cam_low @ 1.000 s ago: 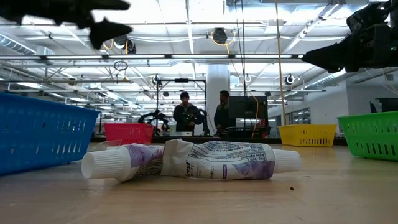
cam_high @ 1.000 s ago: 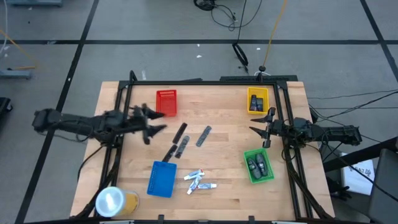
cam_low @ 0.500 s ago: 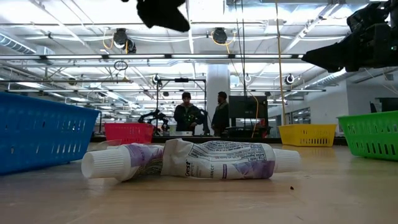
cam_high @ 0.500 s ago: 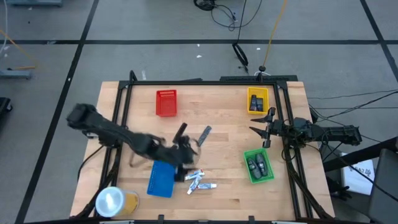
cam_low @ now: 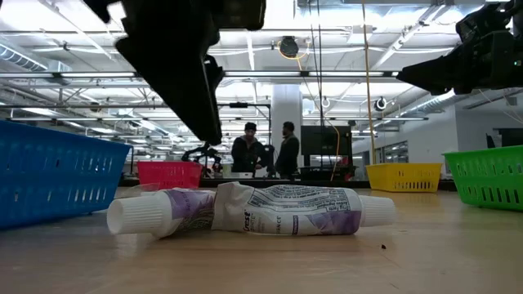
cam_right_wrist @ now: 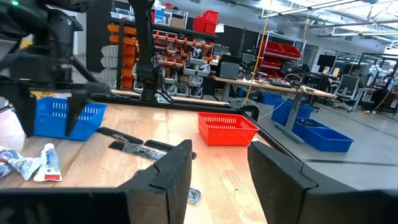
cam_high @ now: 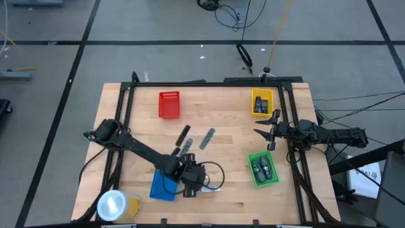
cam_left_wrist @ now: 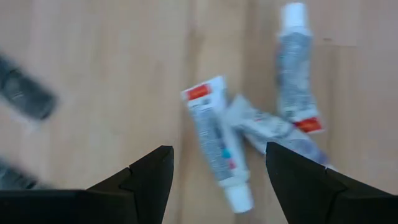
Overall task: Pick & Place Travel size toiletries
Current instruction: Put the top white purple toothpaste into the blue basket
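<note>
We are holding our left gripper (cam_high: 197, 180), fingers apart and empty, over the white tubes (cam_left_wrist: 219, 151) at the high view's lower centre; our right gripper (cam_high: 266, 131), part-open, is waiting at right.

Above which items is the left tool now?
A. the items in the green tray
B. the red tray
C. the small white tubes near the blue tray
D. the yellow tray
C: the left tool hangs open over the small white tubes, close to the blue tray.
</note>
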